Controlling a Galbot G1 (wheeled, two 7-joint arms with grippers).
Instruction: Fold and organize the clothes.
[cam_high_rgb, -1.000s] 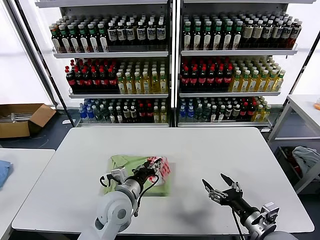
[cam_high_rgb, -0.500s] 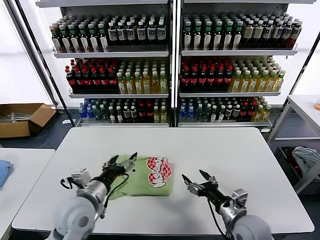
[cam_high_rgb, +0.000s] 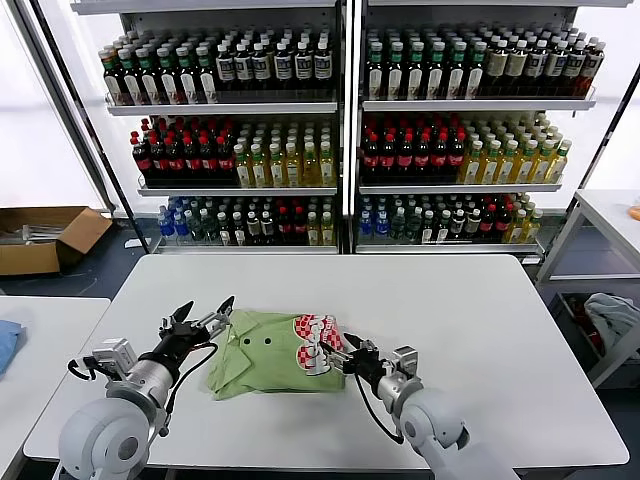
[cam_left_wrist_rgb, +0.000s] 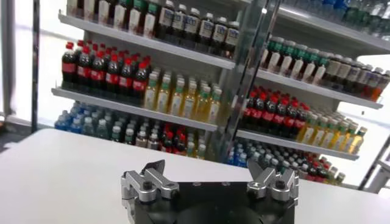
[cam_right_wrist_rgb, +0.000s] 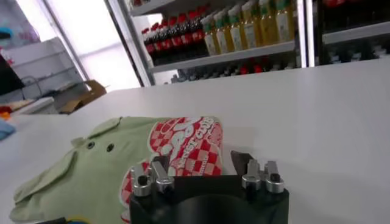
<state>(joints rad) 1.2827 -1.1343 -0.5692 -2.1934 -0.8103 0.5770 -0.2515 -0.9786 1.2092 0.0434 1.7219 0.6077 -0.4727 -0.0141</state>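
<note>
One of the clothes, a light green shirt (cam_high_rgb: 265, 365), lies folded on the white table (cam_high_rgb: 450, 300) with collar, buttons and red-and-white print (cam_high_rgb: 318, 345) facing up. My left gripper (cam_high_rgb: 200, 318) hovers open just off the shirt's collar side, holding nothing; its wrist view shows its jaws (cam_left_wrist_rgb: 210, 173) wide apart over bare table. My right gripper (cam_high_rgb: 343, 357) is low at the print edge of the shirt. In the right wrist view its jaws (cam_right_wrist_rgb: 201, 164) stand apart: one finger (cam_right_wrist_rgb: 159, 169) is over the print (cam_right_wrist_rgb: 183, 146), the other over bare table beside the shirt (cam_right_wrist_rgb: 103, 167).
Shelves of bottles (cam_high_rgb: 345, 130) stand behind the table. A cardboard box (cam_high_rgb: 45, 238) lies on the floor at far left. A second table (cam_high_rgb: 40, 340) stands to the left. A rack with cloth (cam_high_rgb: 610, 315) stands to the right.
My left gripper opened, let go of the shirt and drew back to the left. The shirt now lies flat. My right gripper swept left to the shirt's print edge.
</note>
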